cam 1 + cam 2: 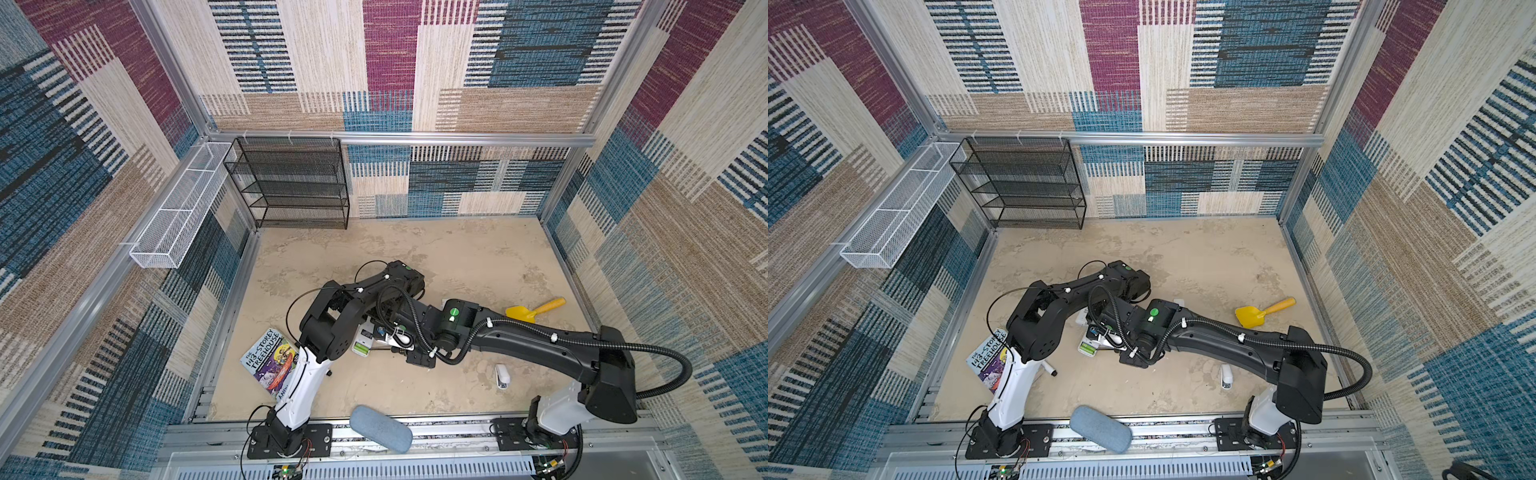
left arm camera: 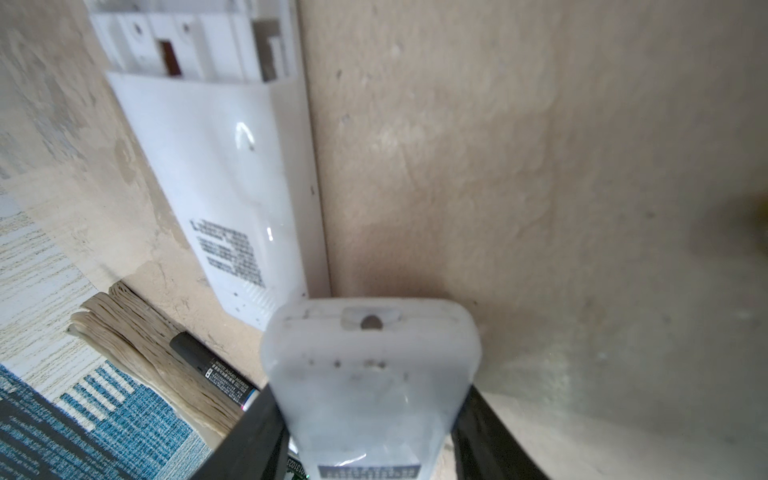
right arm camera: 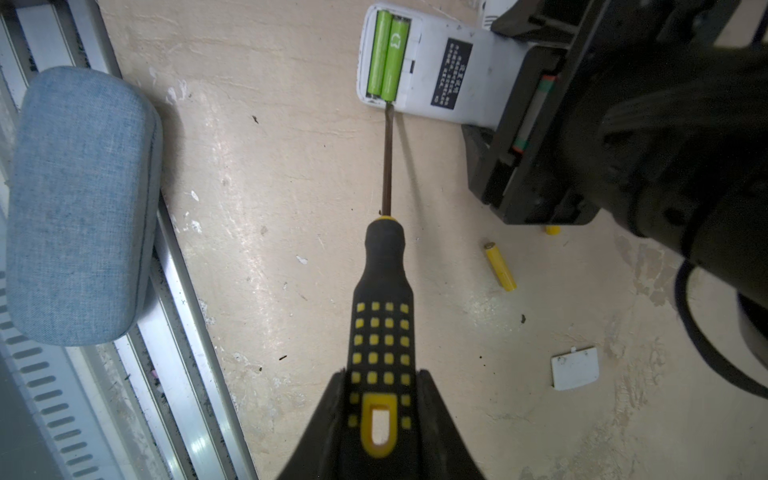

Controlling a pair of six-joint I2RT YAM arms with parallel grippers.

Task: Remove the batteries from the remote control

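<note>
Two yellow-green cylindrical batteries (image 3: 397,54) sit side by side in the open end compartment of a white plastic remote control (image 3: 486,91), which lies back-up on the beige mottled surface (image 3: 291,208), near the middle in both top views. The left gripper (image 2: 370,399) is clamped across the remote's other end, one finger on each side. One loose yellow battery (image 3: 500,266) lies on the surface apart from the remote, near the left gripper's body. A small white rectangular battery cover (image 3: 575,368) lies further off, well apart from both. The right gripper (image 3: 382,399) is closed around the handle of a black-and-yellow-handled screwdriver (image 3: 384,311). The screwdriver's shaft runs straight to the remote and its tip meets the long side edge beside the compartment; contact with a battery cannot be told. A second white remote (image 2: 216,166), compartment open and empty, lies just beside the held one. A black whiteboard marker (image 2: 208,365) lies near it. A blue-grey fabric case (image 3: 83,203) rests on the front rail.
</note>
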